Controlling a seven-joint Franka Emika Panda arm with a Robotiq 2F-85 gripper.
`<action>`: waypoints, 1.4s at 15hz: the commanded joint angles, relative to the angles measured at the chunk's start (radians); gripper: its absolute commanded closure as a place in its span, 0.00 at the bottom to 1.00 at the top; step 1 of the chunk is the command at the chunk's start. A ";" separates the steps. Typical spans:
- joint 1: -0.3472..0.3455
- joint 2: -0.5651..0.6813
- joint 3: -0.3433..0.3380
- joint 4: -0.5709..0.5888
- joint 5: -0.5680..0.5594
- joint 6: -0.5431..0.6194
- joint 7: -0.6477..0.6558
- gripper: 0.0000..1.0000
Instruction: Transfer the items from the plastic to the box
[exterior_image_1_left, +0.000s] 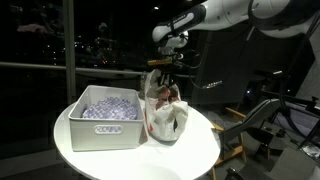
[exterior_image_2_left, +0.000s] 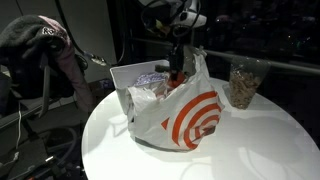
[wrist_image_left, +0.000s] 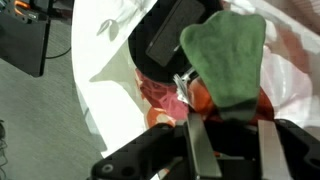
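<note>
A white plastic bag with a red ring logo (exterior_image_1_left: 165, 118) (exterior_image_2_left: 195, 120) stands open on the round white table, next to a white box (exterior_image_1_left: 100, 132) (exterior_image_2_left: 128, 75) that holds pale wrapped items. My gripper (exterior_image_1_left: 163, 72) (exterior_image_2_left: 180, 62) hangs over the bag's mouth. In the wrist view the fingers (wrist_image_left: 232, 125) are closed on a red soft toy with a green felt top. Below it, inside the bag, lie a black packet (wrist_image_left: 165, 45) and red and orange items (wrist_image_left: 160, 95).
The table (exterior_image_1_left: 200, 150) (exterior_image_2_left: 250, 150) is small, and its edge is close around the bag and box. A clear jar of brownish contents (exterior_image_2_left: 243, 85) stands at the table's far side. Chairs and dark furniture surround the table.
</note>
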 joint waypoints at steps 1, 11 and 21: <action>0.013 -0.181 0.034 -0.108 -0.010 0.091 -0.068 1.00; 0.123 -0.187 0.168 -0.103 -0.080 0.410 -0.194 1.00; 0.132 -0.018 0.210 -0.099 0.071 0.526 -0.497 0.65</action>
